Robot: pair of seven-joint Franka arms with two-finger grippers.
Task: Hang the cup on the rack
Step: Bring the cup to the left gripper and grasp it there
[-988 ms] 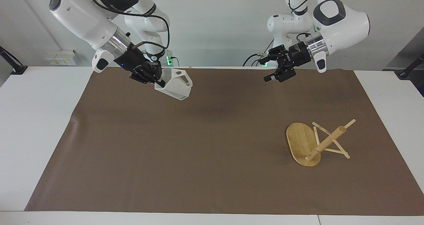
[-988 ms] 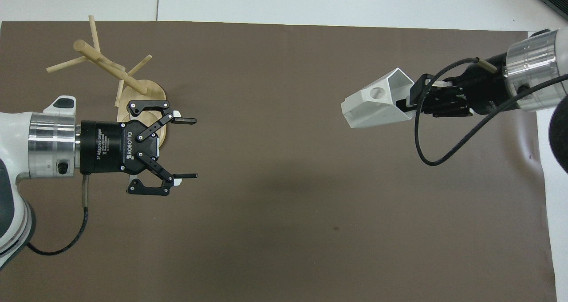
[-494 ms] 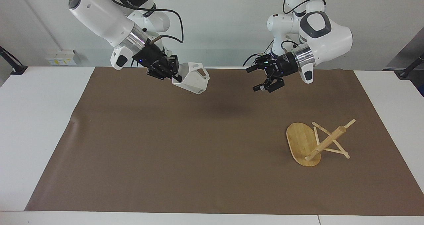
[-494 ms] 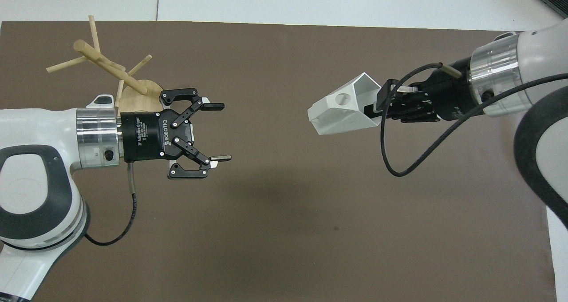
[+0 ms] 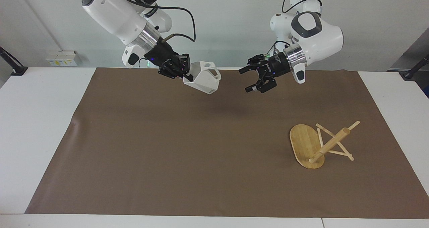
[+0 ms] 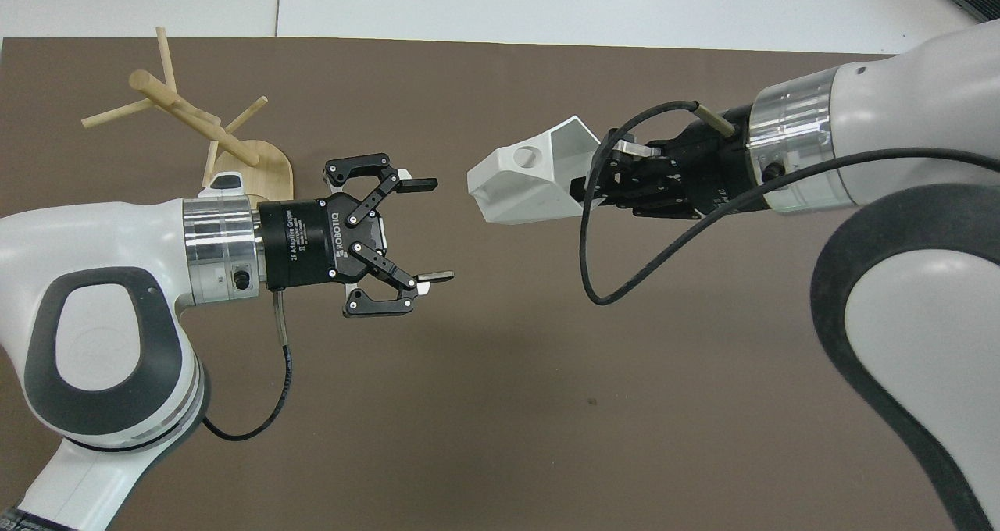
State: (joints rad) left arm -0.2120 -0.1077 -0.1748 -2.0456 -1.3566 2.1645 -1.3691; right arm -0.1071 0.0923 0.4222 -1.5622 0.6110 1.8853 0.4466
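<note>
The white faceted cup hangs in the air over the middle of the brown mat, tilted on its side, with its handle hole on top. My right gripper is shut on the cup's rim. My left gripper is open and empty in the air, its fingers pointing at the cup's base across a short gap. The bamboo rack lies tipped over on the mat toward the left arm's end, its base on edge and its post slanting on the pegs.
A brown mat covers most of the white table. A black cable loops down from my right wrist.
Both grippers have moved toward each other over the middle of the mat. The right one brought the cup along, so the gap to the open left gripper has shrunk. The rack has not moved.
</note>
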